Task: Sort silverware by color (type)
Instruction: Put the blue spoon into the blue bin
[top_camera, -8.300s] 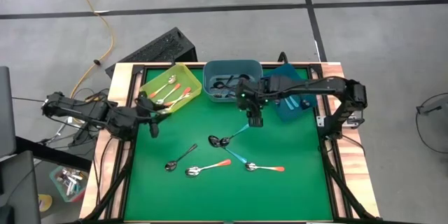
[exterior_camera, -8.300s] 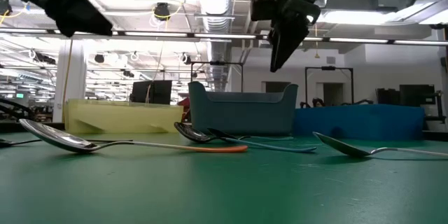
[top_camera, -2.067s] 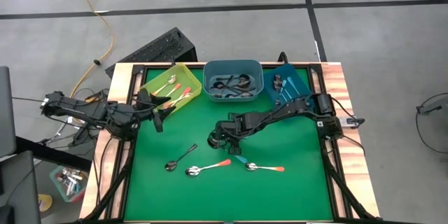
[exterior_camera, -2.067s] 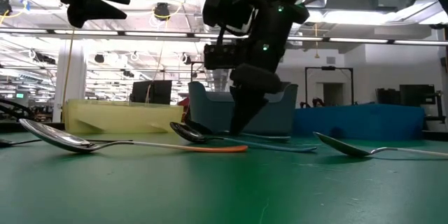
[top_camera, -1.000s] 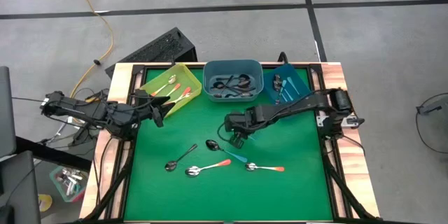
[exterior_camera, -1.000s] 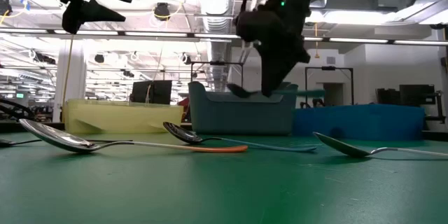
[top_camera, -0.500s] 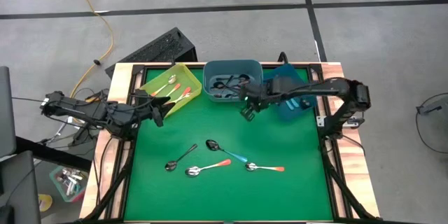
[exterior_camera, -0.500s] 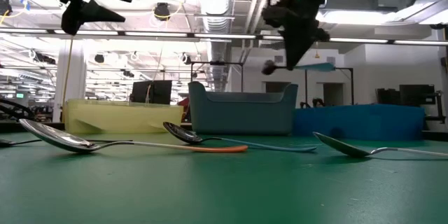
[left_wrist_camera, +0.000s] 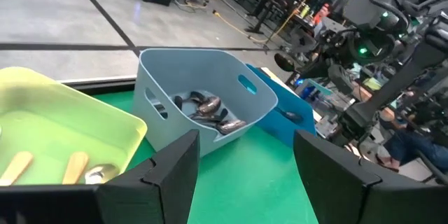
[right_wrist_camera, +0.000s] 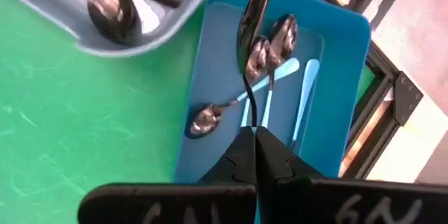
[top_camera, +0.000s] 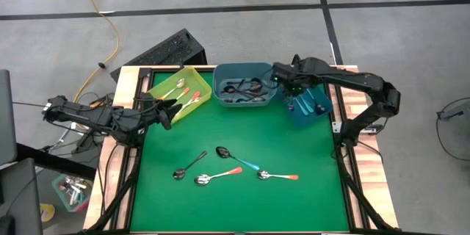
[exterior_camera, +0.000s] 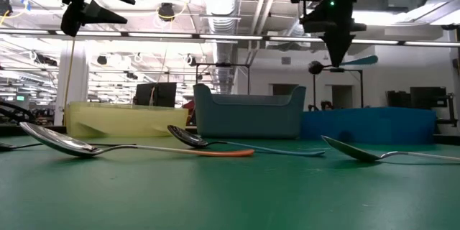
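Since a moment ago, your right claw (right_wrist_camera: 254, 134) has carried the teal-handled spoon (exterior_camera: 343, 62) from the mat to above the blue bin (top_camera: 308, 108), still pinched shut on it. Next, open it to drop. Left claw (top_camera: 165, 110) waits, wide.

Green mat (top_camera: 242, 139), yellow bin (top_camera: 178, 92), grey-blue bin (top_camera: 244, 84), bright blue bin (top_camera: 305, 103).
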